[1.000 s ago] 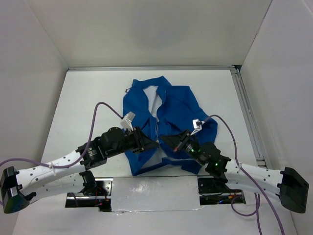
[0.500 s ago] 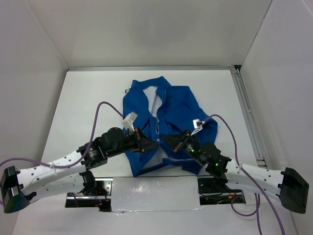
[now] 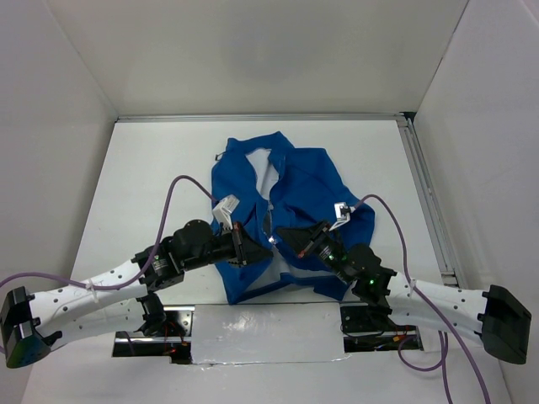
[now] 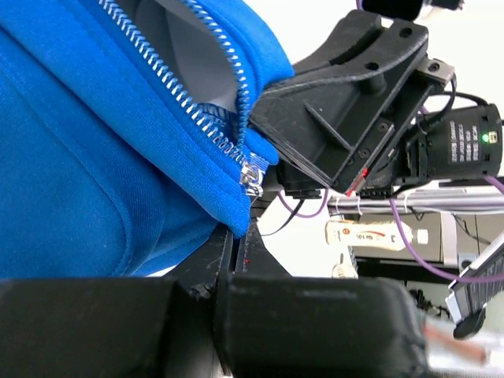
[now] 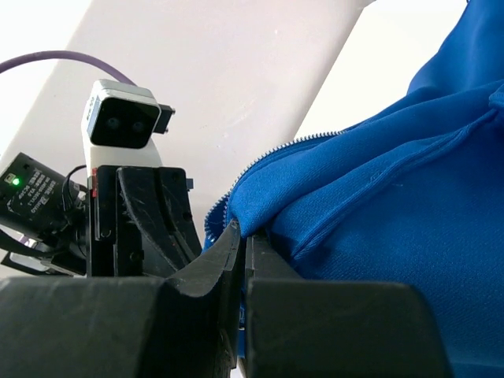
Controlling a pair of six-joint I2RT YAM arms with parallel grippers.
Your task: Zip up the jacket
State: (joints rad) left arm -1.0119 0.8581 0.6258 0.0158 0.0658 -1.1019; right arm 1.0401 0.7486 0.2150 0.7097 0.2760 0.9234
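Observation:
The royal-blue jacket (image 3: 290, 189) lies in the middle of the table, collar away from the arms, its front open at the top with white lining showing. My left gripper (image 3: 259, 244) is shut on the jacket's lower left front edge (image 4: 142, 157), just below the silvery zipper slider (image 4: 252, 176). My right gripper (image 3: 282, 234) is shut on the opposite front edge (image 5: 378, 205), beside the zipper teeth (image 5: 272, 153). The two grippers face each other, almost touching, at the zipper's bottom end. The fabric can be seen going into both jaws.
A metal rail (image 3: 425, 202) runs along the table's right side. A shiny plate (image 3: 269, 324) lies at the near edge between the arm bases. Purple cables (image 3: 168, 198) loop over both arms. White walls close in the table on three sides.
Both grippers have barely shifted. The jacket has hardly moved.

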